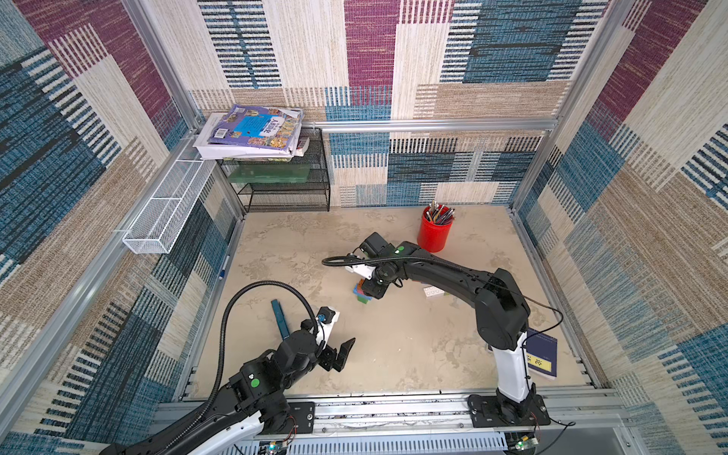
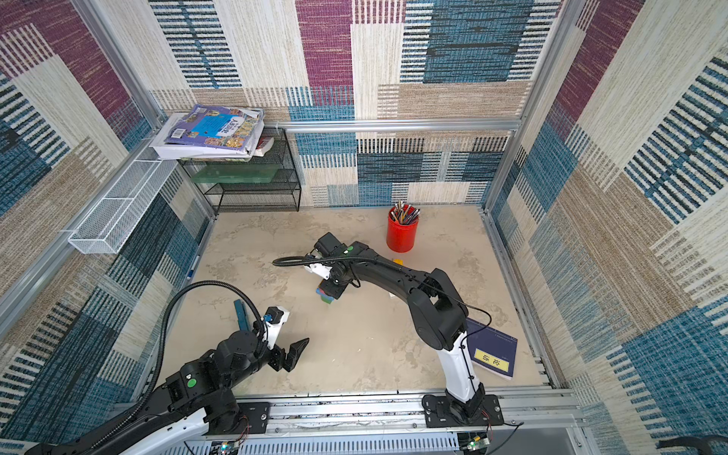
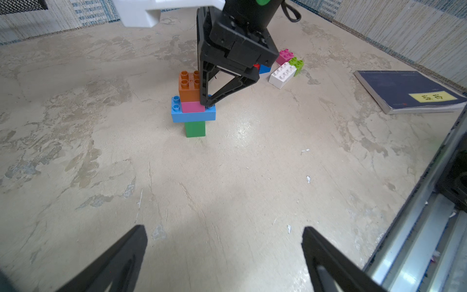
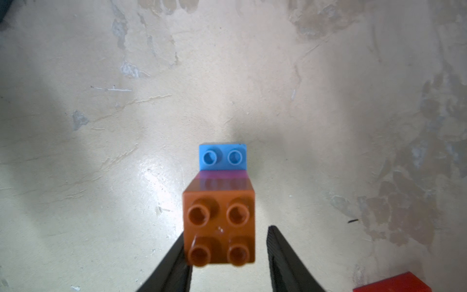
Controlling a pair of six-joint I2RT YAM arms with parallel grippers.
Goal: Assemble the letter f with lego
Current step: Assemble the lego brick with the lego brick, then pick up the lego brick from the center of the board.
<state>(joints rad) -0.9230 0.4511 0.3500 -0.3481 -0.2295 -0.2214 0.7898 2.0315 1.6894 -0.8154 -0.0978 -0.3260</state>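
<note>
A lego stack point(image 1: 361, 294) stands mid-table: green brick point(image 3: 195, 129) at the bottom, wide blue brick point(image 3: 193, 116), pink brick point(image 3: 192, 107), orange brick point(image 3: 188, 87) on top. My right gripper point(image 4: 226, 233) reaches down from above and straddles the orange brick point(image 4: 219, 227). It is open: one finger lies against the brick's side, the other finger point(image 4: 280, 250) stands off with a clear gap. Loose lego lies to the right of the stack: white point(image 3: 282, 75), pink point(image 3: 285, 56), lime point(image 3: 297, 65), blue point(image 3: 264, 68). My left gripper point(image 3: 224, 228) hovers open over bare table nearer the front.
A red pen cup point(image 1: 434, 232) stands at the back right. A navy book point(image 1: 543, 353) lies by the right arm's base, a blue strip point(image 1: 280, 319) by the left arm. A black mesh shelf point(image 1: 283, 177) with books fills the back left corner.
</note>
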